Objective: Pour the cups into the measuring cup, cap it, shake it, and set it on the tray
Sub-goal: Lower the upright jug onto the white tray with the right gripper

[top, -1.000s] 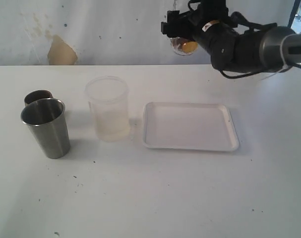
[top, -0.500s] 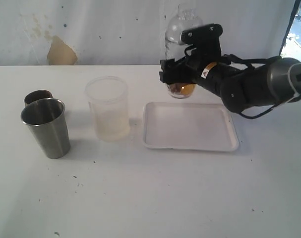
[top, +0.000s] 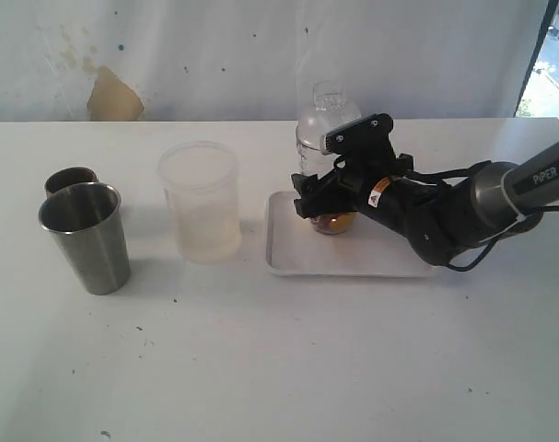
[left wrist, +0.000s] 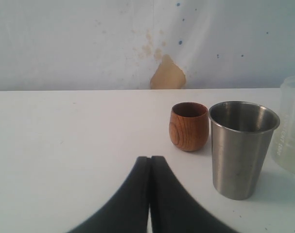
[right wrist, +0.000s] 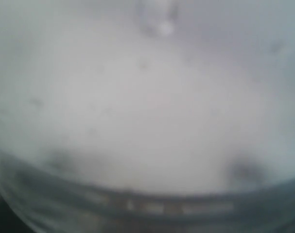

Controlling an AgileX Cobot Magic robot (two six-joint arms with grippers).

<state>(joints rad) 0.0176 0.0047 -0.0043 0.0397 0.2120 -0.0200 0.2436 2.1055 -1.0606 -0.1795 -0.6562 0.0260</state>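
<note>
The clear measuring cup (top: 327, 129), capped with a domed lid and holding orange contents at its base, stands upright over the left part of the white tray (top: 353, 269). My right gripper (top: 328, 205) widely grips its lower half. Its blurred wall (right wrist: 147, 121) fills the right wrist view and hides the fingers there. Whether its base rests on the tray I cannot tell. The steel tumbler (top: 86, 238) (left wrist: 242, 145) and the copper-brown cup (top: 69, 179) (left wrist: 188, 126) stand at the far left. My left gripper (left wrist: 150, 158) is shut and empty, short of both cups.
A frosted plastic tub (top: 201, 203) (left wrist: 293, 126) stands between the tumbler and the tray. The right arm (top: 463, 207) lies low across the tray's right half. A stained wall (top: 113, 97) runs behind the table.
My right gripper has come down from high against the wall with the measuring cup, moving forward and lowering it onto the tray's left part. The cups, tub and tray have stayed put.
</note>
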